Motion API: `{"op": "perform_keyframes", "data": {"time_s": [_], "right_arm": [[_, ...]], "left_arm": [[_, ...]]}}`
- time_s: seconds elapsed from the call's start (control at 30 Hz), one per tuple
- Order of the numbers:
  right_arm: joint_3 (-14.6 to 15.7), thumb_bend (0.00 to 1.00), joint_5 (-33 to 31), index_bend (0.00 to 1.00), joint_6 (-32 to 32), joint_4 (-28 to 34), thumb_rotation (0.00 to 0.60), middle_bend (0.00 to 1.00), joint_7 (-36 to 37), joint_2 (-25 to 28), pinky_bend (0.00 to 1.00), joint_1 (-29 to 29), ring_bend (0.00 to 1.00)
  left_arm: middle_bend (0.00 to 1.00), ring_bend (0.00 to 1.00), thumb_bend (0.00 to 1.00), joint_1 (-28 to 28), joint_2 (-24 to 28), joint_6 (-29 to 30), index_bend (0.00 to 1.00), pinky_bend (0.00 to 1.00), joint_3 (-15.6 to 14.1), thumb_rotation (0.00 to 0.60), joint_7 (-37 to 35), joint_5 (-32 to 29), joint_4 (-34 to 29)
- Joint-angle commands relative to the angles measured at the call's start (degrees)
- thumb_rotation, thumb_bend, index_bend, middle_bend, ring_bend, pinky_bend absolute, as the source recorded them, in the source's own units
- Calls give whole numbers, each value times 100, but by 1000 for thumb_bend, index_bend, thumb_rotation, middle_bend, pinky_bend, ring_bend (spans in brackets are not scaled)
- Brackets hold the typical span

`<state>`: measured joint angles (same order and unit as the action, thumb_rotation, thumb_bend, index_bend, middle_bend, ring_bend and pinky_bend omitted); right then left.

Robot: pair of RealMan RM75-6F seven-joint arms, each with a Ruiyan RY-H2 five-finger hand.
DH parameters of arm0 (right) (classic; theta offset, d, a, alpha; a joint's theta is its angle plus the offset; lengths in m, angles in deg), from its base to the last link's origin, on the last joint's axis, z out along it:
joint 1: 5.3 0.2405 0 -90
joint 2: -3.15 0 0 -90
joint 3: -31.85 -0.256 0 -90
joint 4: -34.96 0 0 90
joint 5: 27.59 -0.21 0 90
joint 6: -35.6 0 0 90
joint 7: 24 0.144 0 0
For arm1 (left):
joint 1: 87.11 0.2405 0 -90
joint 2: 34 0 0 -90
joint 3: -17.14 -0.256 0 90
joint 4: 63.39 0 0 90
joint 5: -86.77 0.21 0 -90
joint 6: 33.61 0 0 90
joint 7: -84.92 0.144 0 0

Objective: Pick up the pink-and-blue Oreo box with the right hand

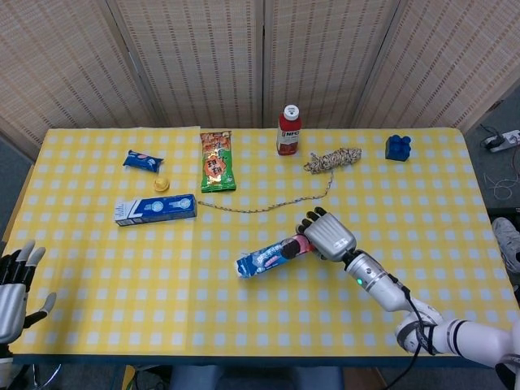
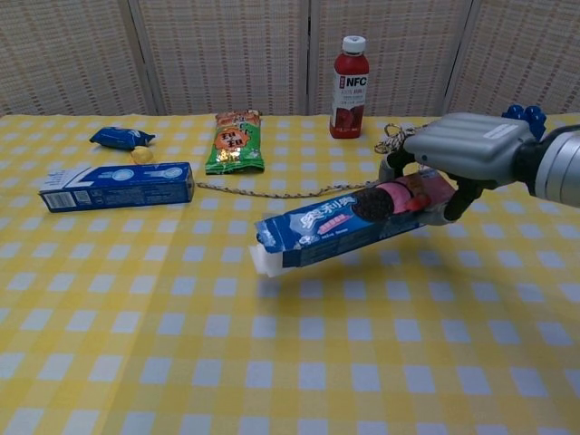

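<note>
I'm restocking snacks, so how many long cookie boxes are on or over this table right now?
2. The pink-and-blue Oreo box is held off the table by the right hand; the blue box lies at the left side.

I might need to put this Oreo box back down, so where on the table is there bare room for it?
Bare cloth runs along the near edge of the table, below the Oreo box in the right hand. The far side is crowded: blue box, snack bag, rope, bottle.

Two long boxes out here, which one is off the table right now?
The pink-and-blue Oreo box, gripped at its pink end by the right hand, is off the cloth. The blue-and-white box lies flat, far left.
</note>
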<state>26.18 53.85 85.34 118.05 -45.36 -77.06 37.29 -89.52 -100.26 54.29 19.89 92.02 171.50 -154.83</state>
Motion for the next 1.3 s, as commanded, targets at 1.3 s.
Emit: {"op": "perform_keyframes", "data": {"time_s": [1.3], "right_arm": [[-8,352,-396,177,-510,988,600,343,-3820,1551,223,1052,235]], "left_arm": [[28,55,340,-23,-167,-23,100,42,16,600,-48,-23,174]]}}
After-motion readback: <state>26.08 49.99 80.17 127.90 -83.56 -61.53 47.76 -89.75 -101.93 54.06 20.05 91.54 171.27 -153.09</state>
